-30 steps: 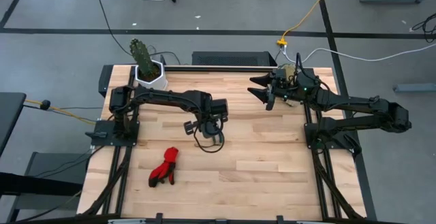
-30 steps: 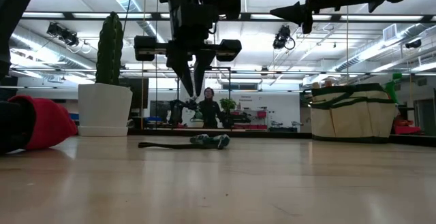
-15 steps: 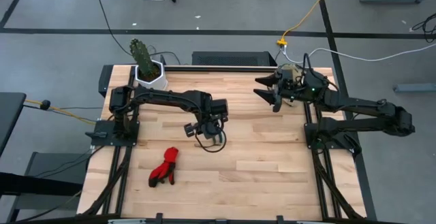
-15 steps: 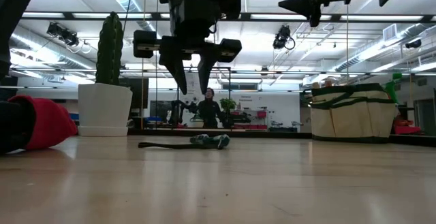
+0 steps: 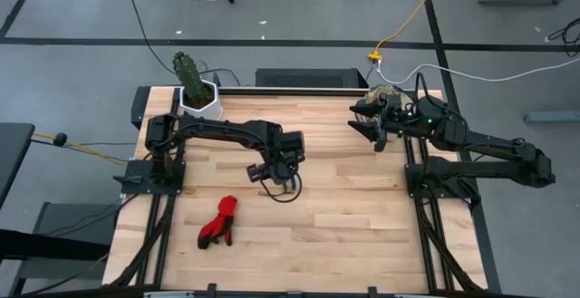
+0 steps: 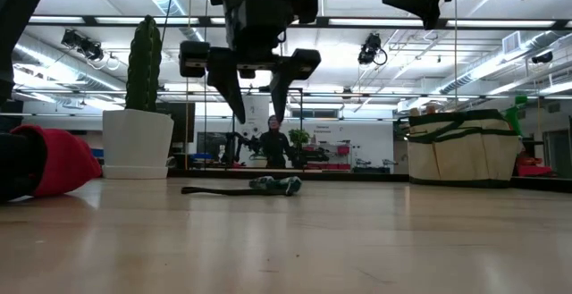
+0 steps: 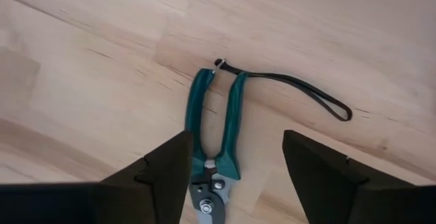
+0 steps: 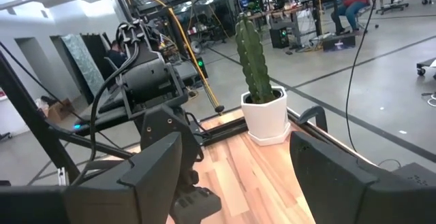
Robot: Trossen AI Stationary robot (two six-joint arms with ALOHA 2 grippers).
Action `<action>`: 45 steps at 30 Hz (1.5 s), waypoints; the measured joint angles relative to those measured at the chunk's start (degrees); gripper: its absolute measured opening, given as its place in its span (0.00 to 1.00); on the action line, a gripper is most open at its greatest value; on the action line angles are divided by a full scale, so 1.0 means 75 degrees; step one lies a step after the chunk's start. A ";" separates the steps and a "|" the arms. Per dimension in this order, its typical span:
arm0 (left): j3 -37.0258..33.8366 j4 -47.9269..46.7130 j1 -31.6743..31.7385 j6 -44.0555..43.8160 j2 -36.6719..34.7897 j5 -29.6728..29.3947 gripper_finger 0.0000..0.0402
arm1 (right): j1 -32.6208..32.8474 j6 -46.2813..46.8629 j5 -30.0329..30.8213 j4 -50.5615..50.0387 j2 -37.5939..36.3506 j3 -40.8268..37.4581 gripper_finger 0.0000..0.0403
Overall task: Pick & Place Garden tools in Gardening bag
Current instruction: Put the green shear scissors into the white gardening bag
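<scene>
The pruning shears (image 7: 214, 149) lie flat mid-table, handles pointing away from the left gripper (image 7: 235, 173), which hovers above, fingers now spread, earlier pinched. The right gripper (image 5: 370, 128) has drawn back toward the bag (image 6: 462, 146), open.

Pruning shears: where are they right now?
The pruning shears lie flat mid-table under the left gripper, whose jaws hang open above them; the red gloves lie nearer the front.

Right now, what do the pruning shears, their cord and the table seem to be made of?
The pruning shears: handles look like smooth teal plastic or rubber coating; the pivot part looks like bare grey metal with screw heads. The cord: thin, black, limp loop, probably woven or rubber string; I cannot tell which. The table: pale wood planks with visible grain and joints, with a slightly glossy finish.
</scene>
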 joint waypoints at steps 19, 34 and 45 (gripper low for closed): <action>-0.1212 0.1427 -0.0230 0.0000 0.0000 -0.0736 0.59 | 0.0000 -0.0201 -0.0195 0.0000 0.0003 0.0000 0.69; -0.1370 0.1768 -0.0149 0.0009 0.0000 -0.0489 0.59 | 0.0000 -0.0210 -0.0195 0.0003 0.0003 0.0000 0.69; -0.1373 0.1594 -0.0172 0.0003 0.0420 -0.0495 0.59 | -0.0001 -0.0210 -0.0192 -0.0002 0.0009 0.0000 0.69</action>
